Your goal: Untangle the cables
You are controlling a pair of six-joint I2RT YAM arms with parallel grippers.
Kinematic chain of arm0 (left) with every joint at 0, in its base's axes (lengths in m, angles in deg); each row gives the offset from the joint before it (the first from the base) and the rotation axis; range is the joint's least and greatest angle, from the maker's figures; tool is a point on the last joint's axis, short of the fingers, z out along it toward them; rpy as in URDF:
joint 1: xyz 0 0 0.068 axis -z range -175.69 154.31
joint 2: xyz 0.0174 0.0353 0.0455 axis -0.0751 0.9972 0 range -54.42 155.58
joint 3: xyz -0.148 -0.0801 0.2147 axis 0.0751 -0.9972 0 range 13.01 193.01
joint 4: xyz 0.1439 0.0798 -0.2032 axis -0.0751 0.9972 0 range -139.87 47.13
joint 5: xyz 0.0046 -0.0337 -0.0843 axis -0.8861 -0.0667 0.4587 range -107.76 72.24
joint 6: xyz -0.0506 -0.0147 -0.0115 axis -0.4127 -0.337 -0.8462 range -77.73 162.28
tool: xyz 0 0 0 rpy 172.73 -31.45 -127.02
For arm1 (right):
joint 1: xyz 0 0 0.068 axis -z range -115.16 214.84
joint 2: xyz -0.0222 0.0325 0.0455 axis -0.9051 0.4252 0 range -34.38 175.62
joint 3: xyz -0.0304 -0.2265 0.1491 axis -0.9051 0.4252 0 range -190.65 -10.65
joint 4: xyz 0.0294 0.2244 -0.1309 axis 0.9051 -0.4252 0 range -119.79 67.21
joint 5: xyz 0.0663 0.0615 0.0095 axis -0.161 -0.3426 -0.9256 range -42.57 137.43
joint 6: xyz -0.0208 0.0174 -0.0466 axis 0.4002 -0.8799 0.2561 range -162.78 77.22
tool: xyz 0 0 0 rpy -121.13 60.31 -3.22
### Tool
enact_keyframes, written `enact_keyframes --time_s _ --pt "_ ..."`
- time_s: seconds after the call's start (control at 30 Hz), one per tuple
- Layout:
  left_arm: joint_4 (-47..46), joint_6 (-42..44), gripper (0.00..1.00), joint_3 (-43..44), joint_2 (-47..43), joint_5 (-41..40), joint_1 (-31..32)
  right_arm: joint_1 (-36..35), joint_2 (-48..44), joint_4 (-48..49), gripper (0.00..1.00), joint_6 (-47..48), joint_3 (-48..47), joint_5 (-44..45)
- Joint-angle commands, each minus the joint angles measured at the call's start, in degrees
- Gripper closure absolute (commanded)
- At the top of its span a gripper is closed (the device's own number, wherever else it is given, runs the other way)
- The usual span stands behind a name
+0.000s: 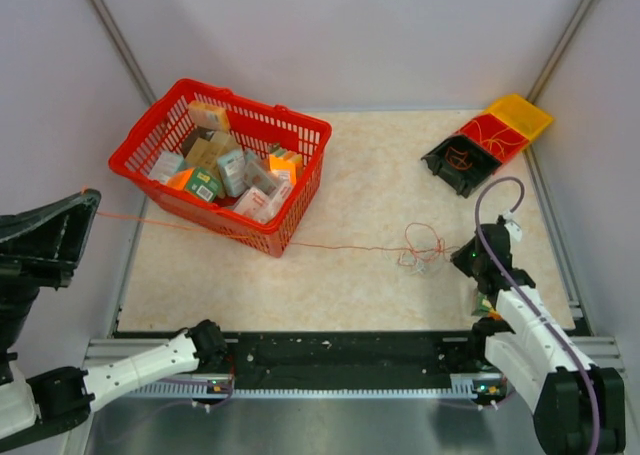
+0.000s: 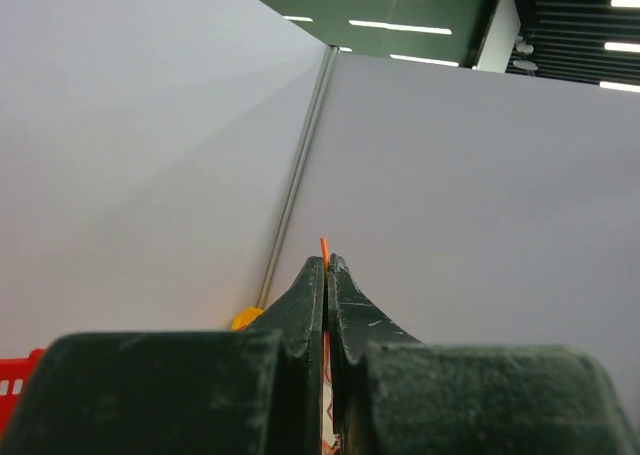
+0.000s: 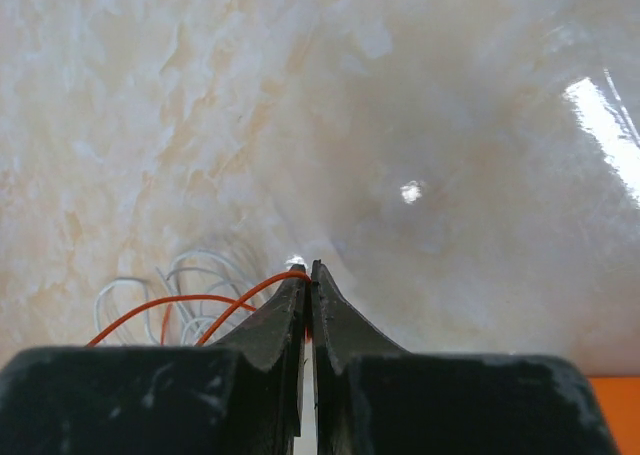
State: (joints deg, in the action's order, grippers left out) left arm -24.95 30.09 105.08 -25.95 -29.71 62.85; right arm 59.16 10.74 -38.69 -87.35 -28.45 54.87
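The cables (image 1: 424, 245) lie tangled on the table (image 1: 360, 175), just beside the right gripper (image 1: 462, 261). From above, one orange strand (image 1: 340, 246) runs taut from there to the raised left gripper (image 1: 92, 197), passing close by the red basket (image 1: 300, 125).

Left wrist: jaws clamped on the strand's tip.

Right wrist: jaws pinched on orange wire, whitish loops (image 3: 190, 275) to their left.

Draw the strand out slowly, and keep it off the basket.
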Motion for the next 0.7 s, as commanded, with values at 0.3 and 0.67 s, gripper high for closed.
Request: enact_keyframes --time_s 0.3,0.67 --pt "8.21 5.76 1.00 11.90 1.95 -5.01 -0.01 9.00 8.39 3.06 1.00 5.47 -4.35 3.04" --pt "2.77 -1.43 1.00 -2.92 3.86 -0.73 0.08 11.21 5.33 4.56 1.00 10.37 -4.70 -7.15"
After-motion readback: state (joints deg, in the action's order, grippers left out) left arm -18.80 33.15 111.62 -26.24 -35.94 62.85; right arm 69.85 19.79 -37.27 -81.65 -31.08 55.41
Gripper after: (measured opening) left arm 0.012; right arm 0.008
